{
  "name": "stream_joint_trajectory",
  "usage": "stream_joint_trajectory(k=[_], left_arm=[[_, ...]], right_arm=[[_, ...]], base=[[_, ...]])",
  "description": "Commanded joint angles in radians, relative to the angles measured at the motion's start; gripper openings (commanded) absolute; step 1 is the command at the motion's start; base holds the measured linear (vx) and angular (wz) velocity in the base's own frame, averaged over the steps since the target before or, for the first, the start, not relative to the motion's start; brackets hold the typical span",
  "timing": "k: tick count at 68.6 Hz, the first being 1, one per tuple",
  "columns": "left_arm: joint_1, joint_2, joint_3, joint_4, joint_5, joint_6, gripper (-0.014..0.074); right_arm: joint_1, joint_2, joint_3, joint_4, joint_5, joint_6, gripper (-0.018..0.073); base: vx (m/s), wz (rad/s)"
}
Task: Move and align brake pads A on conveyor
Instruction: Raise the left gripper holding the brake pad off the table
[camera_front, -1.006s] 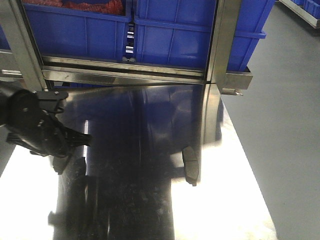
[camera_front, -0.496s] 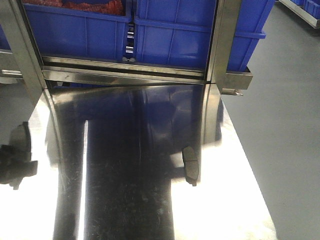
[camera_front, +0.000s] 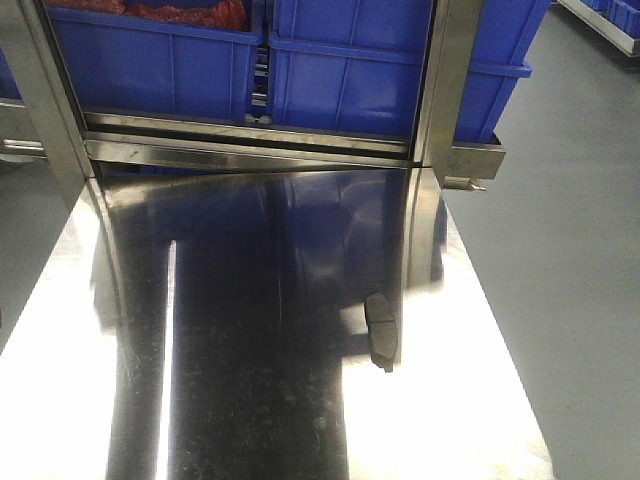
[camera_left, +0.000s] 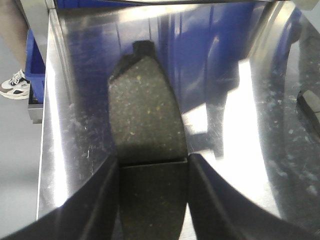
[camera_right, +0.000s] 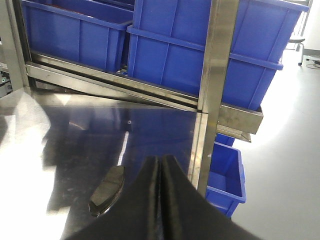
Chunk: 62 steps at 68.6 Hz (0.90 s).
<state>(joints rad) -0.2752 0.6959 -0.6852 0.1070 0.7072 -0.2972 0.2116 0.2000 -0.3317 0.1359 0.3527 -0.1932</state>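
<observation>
Out front, from the exterior camera, a mirror-bright steel table (camera_front: 250, 400) fills the picture, throwing back the blue bins (camera_front: 350, 80) racked behind it on a steel frame (camera_front: 450, 80), and grey floor (camera_front: 570, 250) runs down the right side. One brake pad (camera_front: 381, 330) lies alone on the table, right of centre, lengthwise away from the camera. Over to the left wrist: the left gripper (camera_left: 152, 162) has its dark fingers (camera_left: 102, 200) clamped on the sides of a speckled gripped pad (camera_left: 145, 120) over the steel, though whether it touches the table I cannot tell. A white sneaker (camera_left: 15, 86) shows on the floor at far left. Now the right wrist: the right gripper (camera_right: 160, 161) is pressed fully together, holding nothing, above the table's right edge, with the brake pad (camera_right: 107, 192) just to its left on the steel.
</observation>
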Motion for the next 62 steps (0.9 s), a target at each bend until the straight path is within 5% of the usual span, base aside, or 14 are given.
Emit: stream_joint_trajectory(k=[1,62], left_arm=[[-0.007,-0.003,-0.027,0.008,-0.074,0.0,0.0093],[-0.007,-0.003,-0.027,0.008,-0.067,0.0,0.0093]], right_arm=[[-0.003,0.01,-0.026,0.002,-0.076,-0.007,-0.0006],[-0.003,0.01,-0.026,0.002,-0.079,-0.007,-0.0006]], base=[[0.0,0.0],[0.0,0.0]])
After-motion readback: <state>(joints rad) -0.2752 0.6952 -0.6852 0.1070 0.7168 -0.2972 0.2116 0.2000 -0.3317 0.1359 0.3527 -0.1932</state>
